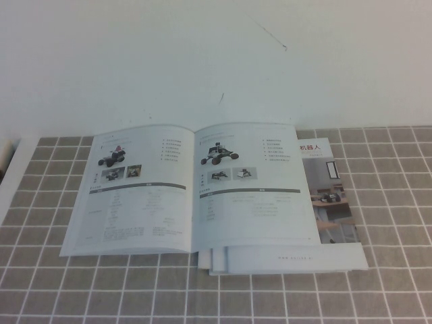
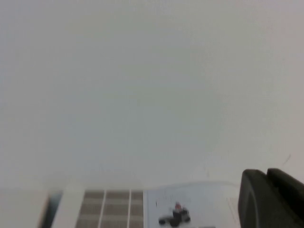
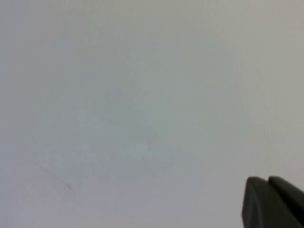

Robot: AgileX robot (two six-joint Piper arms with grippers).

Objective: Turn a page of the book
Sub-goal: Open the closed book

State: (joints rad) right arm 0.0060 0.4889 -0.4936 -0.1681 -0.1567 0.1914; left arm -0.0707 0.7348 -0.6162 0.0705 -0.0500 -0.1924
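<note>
The book (image 1: pixel 192 192) lies open and flat on the tiled cloth. Its right-hand page (image 1: pixel 251 192) shows a black wheeled robot above two small photos and a grey-barred table. The left-hand page (image 1: pixel 135 196) shows a wheeled robot with a red top; its far corner also shows in the left wrist view (image 2: pixel 190 209). Neither arm shows in the high view. My left gripper (image 2: pixel 266 176) is shut and empty, held back from the book's far left corner. My right gripper (image 3: pixel 267 183) is shut and empty, with only bare wall in its view.
A booklet (image 1: pixel 332 196) with a room photo and Chinese characters lies under the book's right side, with loose white sheets (image 1: pixel 283 260) sticking out at the front. The grey tiled cloth (image 1: pixel 54 283) covers the table. A white wall (image 1: pixel 216 54) stands behind.
</note>
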